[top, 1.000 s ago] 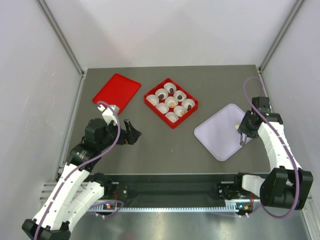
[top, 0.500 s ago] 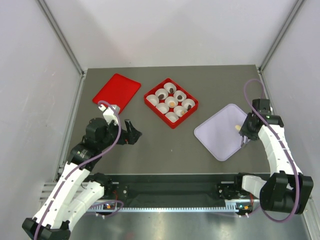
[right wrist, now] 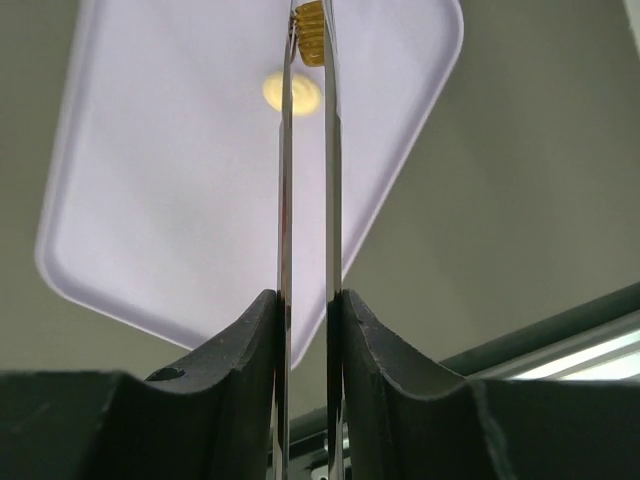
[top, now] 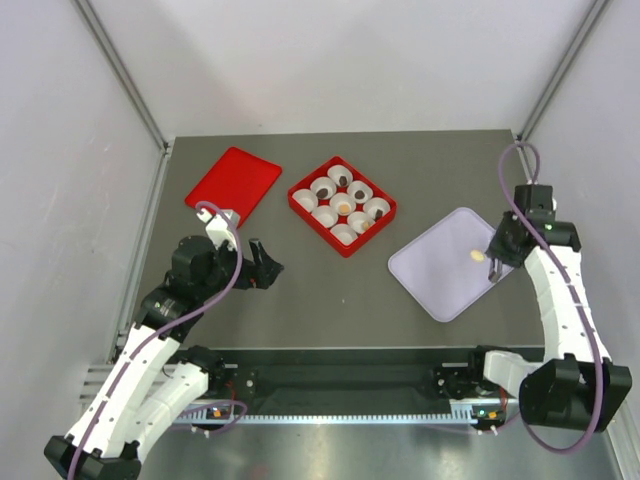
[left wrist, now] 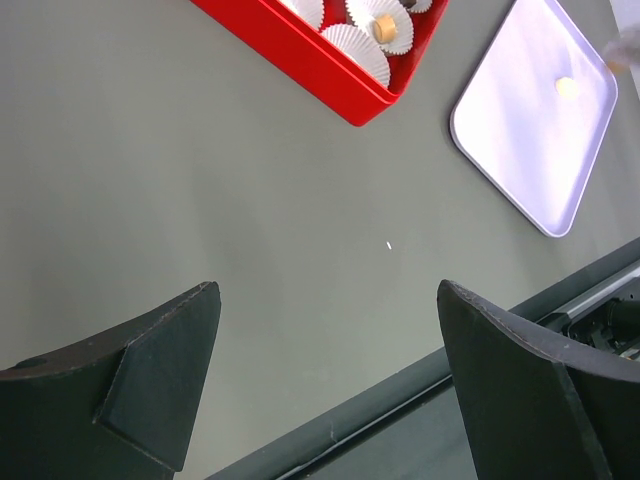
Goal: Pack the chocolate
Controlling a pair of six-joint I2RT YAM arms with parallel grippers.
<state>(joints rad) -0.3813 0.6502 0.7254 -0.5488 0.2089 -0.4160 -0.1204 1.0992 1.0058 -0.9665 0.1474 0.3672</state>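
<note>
— Where's the tan chocolate (right wrist: 292,92)?

— On the lavender tray (top: 440,285), just beside the right pincer (top: 494,266) tips, apart from them. Its blades are drawn to a thin slit; a tan ridged bit (right wrist: 309,22) sits there, perhaps another piece.

— Around?

— Well left, a red box (top: 300,206) of paper cups (top: 323,213), some holding chocolates (top: 342,206), and a red lid (top: 233,180). The left pincer (left wrist: 325,290) gapes over the desk (left wrist: 200,180).

Top cam: one tan chocolate (top: 477,255) loose on the lilac tray (top: 440,275).
Right gripper (top: 494,268) at the tray's right edge, just beside that piece, apart from it. Red box (top: 318,226) of paper cups (top: 324,214) mid-table, some cups filled; red lid (top: 233,180) to its left. Left gripper (top: 263,266) spread open over the table (top: 330,295), well apart from the box.
</note>
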